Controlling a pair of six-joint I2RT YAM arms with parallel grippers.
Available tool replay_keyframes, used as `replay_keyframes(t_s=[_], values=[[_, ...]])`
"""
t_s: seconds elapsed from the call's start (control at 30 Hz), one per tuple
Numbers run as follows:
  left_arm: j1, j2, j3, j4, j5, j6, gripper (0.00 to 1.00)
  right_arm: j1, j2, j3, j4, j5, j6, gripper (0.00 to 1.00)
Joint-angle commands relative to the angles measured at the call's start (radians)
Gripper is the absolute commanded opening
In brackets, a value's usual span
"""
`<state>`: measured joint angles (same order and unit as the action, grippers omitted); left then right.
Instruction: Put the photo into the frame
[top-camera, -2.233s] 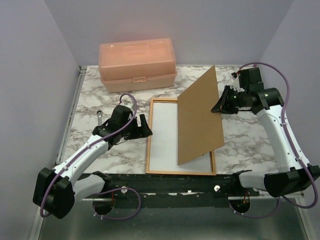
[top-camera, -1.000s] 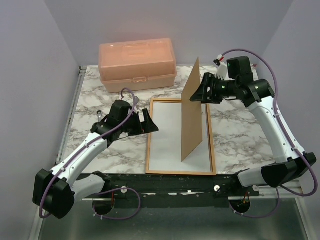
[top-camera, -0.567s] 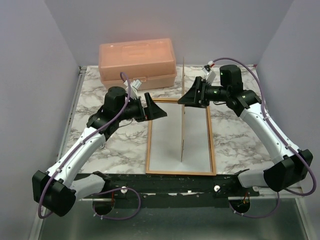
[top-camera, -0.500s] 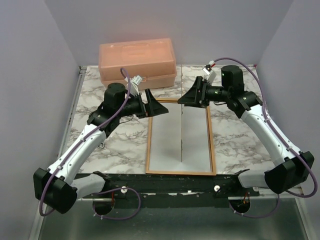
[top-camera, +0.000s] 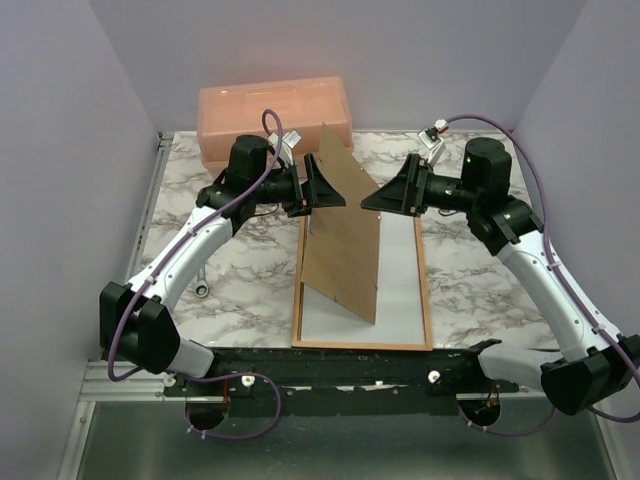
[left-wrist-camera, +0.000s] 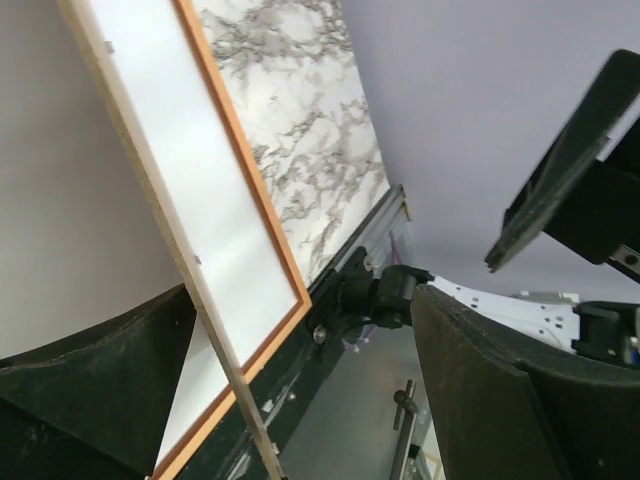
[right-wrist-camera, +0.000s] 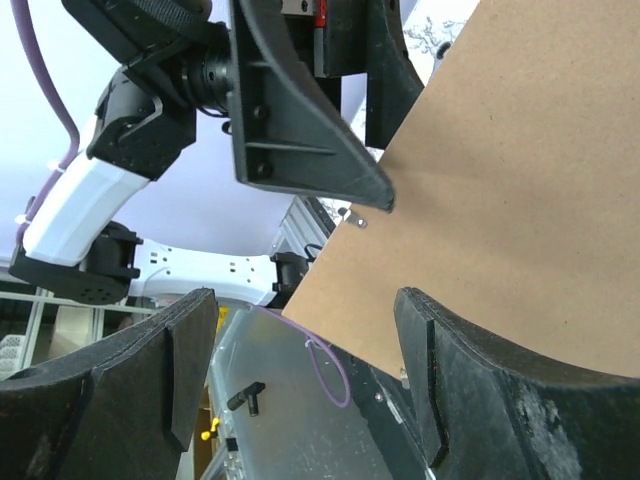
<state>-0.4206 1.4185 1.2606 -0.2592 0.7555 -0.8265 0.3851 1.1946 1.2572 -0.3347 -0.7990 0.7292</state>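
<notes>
The frame (top-camera: 426, 300) lies flat on the marble table, with the photo (top-camera: 400, 270) inside it, white side up. A brown backing board (top-camera: 345, 255) stands on its lower edge in the frame and leans left. My left gripper (top-camera: 328, 188) is open at the board's top. In the left wrist view the board's thin edge (left-wrist-camera: 170, 230) runs between the wide-apart fingers, beside the photo (left-wrist-camera: 190, 170) and the frame (left-wrist-camera: 240, 180). My right gripper (top-camera: 385, 195) hangs open just right of the board, clear of it; its wrist view shows the board (right-wrist-camera: 520, 200) beyond the fingers.
A peach plastic box (top-camera: 260, 110) stands at the back left, close behind the left arm. A small wrench (top-camera: 203, 288) lies on the marble left of the frame. The table's metal rail (top-camera: 150, 190) runs along the left side.
The right gripper moved left and let go of the board. The board tipped from upright to leaning left. The left gripper rose and came to its top edge.
</notes>
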Motion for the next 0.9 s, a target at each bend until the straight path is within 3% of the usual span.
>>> replay_keyframes(t_s=[0.0,0.23,0.6,0.8,0.87], values=[[0.002,0.015,0.076,-0.196,-0.107,0.109,0.86,0.005,-0.023,-0.029,-0.051,0.038,-0.039,0.79],[0.002,0.054,0.11,-0.311,-0.224,0.182,0.63,0.006,-0.032,-0.068,-0.068,0.068,-0.047,0.79],[0.003,0.065,0.055,-0.319,-0.275,0.206,0.0,0.006,-0.057,-0.116,-0.14,0.171,-0.086,0.79],[0.043,-0.025,-0.062,-0.156,-0.155,0.132,0.0,0.005,-0.076,-0.163,-0.173,0.244,-0.084,0.8],[0.069,-0.081,-0.129,-0.031,-0.084,0.072,0.0,0.005,-0.086,-0.181,-0.173,0.257,-0.079,0.87]])
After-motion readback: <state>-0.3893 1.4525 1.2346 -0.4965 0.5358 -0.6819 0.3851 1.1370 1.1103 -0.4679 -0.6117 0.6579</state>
